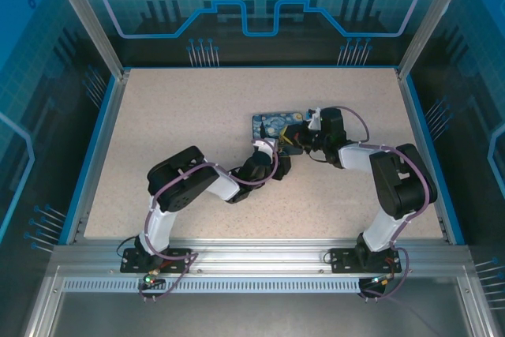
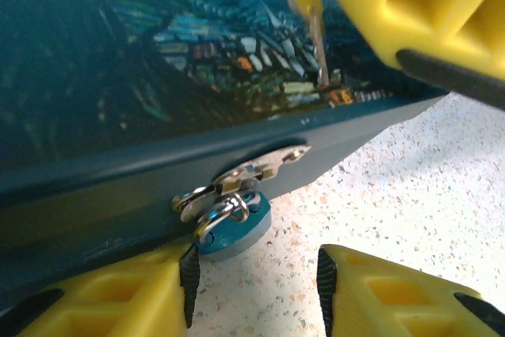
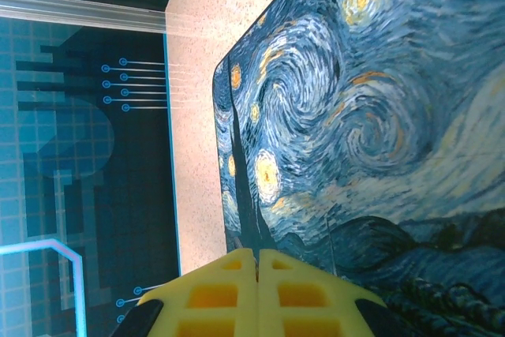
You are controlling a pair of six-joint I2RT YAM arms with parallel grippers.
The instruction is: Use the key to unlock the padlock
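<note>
The padlock (image 2: 234, 228) is small, with a blue body and a silver shackle. It hangs from the metal hasp (image 2: 260, 167) on the front wall of the dark blue swirl-painted box (image 1: 274, 125). My left gripper (image 2: 256, 290) is open, low on the table just in front of the padlock. Its left pad (image 2: 188, 283) nearly touches the lock body. My right gripper (image 3: 257, 264) is shut above the box lid (image 3: 371, 116). In the left wrist view the thin grey key (image 2: 318, 37) hangs down from the right gripper's yellow fingers (image 2: 410, 13), above and to the right of the hasp.
The box stands mid-table, slightly toward the back, on the speckled tabletop (image 1: 181, 116). Both arms meet at its front edge. Silver rails and dark blue patterned walls (image 1: 95, 116) enclose the table. Open tabletop lies to the left, right and front.
</note>
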